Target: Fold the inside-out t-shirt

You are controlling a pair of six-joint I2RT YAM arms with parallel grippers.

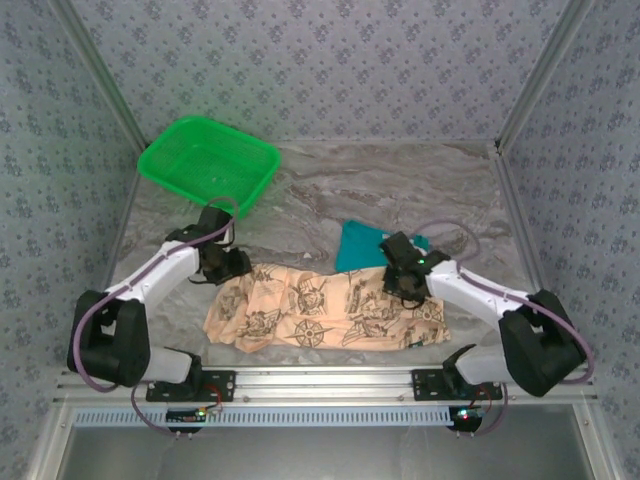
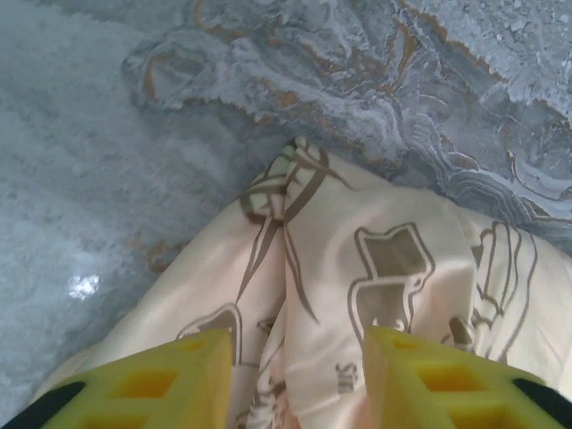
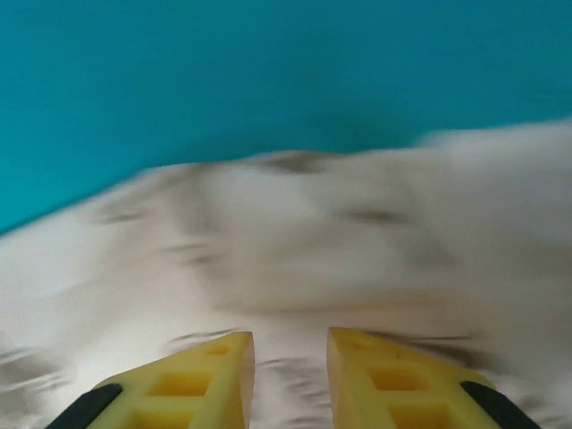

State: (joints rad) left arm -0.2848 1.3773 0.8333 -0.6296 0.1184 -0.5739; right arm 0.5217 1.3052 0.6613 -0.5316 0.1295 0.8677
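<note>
Left gripper (image 2: 299, 344) is hovering open astride the shirt (image 1: 320, 305) edge; right gripper (image 3: 290, 344), barely parted, grip unclear. Folding seems starting; next, pinching both corners.

Top external: even, diffuse light, moderately bright; faint soft shadows on the marble table (image 1: 330, 190). Left wrist: sharp focus, 1 small glare spot at left. Right wrist: t-shirt (image 3: 295, 250) heavily blurred, print smeared, edges soft.
</note>
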